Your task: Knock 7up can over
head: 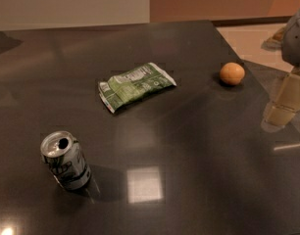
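The 7up can is a small silver can with green and dark print and an opened shiny top. It stands upright on the dark table at the front left. My gripper is at the far right edge of the view, pale and blocky under a grey arm part, well above the table's right edge. It is far from the can, with most of the table's width between them, and touches nothing that I can see.
A flat green-and-white snack bag lies in the middle of the table, behind the can. An orange round fruit sits at the back right, near the table's right edge. A wall and pale floor lie beyond the table.
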{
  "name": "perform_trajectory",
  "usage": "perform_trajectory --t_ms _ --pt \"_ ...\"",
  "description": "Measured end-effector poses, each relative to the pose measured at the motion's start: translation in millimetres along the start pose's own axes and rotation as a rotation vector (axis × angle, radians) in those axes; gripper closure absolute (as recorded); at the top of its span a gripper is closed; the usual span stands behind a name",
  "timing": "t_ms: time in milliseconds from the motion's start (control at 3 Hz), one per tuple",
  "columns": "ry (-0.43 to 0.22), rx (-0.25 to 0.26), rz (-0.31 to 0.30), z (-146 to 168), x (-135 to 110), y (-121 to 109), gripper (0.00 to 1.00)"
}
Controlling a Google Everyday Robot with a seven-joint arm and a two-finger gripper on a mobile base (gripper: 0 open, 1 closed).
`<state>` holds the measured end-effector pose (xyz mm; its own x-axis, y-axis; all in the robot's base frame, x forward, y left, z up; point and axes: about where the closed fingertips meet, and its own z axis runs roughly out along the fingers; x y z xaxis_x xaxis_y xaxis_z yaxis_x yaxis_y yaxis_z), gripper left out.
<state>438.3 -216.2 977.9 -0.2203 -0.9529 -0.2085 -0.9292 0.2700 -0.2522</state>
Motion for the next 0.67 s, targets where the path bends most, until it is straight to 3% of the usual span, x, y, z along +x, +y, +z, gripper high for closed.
perform_trajectory --t_ms 333,667 --pt "0.000 0.000 0.000 0.0 0.0 0.0 0.00" --pt "-0.049 -0.027 -0.018 1.8 -16.3 1.1 0.00"
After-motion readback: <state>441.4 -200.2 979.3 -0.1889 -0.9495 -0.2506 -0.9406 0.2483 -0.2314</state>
